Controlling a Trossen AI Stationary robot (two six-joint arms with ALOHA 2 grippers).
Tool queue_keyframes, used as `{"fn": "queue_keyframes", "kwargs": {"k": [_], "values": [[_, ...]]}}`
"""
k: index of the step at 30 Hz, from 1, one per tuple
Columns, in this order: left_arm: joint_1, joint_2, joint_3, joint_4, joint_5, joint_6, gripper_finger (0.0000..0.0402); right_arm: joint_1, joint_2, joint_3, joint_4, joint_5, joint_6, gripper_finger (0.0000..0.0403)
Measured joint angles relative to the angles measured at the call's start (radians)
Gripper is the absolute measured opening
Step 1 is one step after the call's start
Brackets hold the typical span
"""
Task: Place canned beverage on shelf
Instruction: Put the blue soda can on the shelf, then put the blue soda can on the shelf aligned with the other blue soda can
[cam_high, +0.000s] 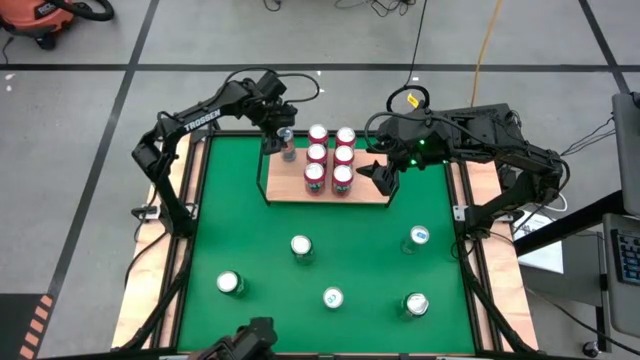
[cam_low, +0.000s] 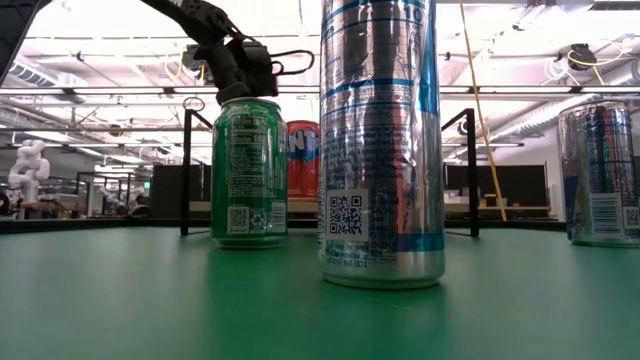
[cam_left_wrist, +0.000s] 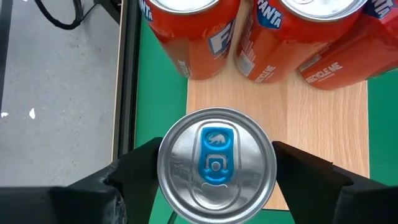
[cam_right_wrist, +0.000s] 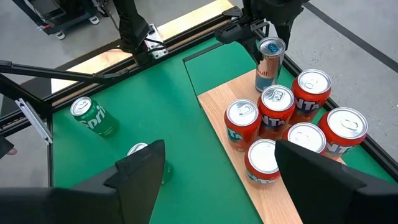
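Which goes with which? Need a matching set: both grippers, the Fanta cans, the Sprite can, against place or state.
1 left gripper
2 right gripper
3 Fanta cans
4 Sprite can

A on the green mat, off the shelf
B open, empty, beside the shelf's right end
C grouped on the shelf
D at the slim silver can on the shelf's left end

Pairs: 1-D, 2-B, 3-C, 4-A
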Motion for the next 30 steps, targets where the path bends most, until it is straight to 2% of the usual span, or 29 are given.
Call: {"fn": "queue_keyframes", "kwargs": {"k": [9,22,30], "values": [[0.0,-0.004,0.049,-0.03,-0.047,-0.05,0.029,0.0,0.0,0.0,0.0,0.0,-0.001,0.0295],[-0.037,-0.117,0.159,-0.105,-0.047,-0.109,0.029,0.0,-0.023,-0.001,-0.007,-0.004,0.019,0.0295],[-0.151,-0.226,0.159,-0.136,-0.053,-0.282,0.029,0.022,-0.095,-0.001,-0.058,-0.12,0.107,0.0295]]}}
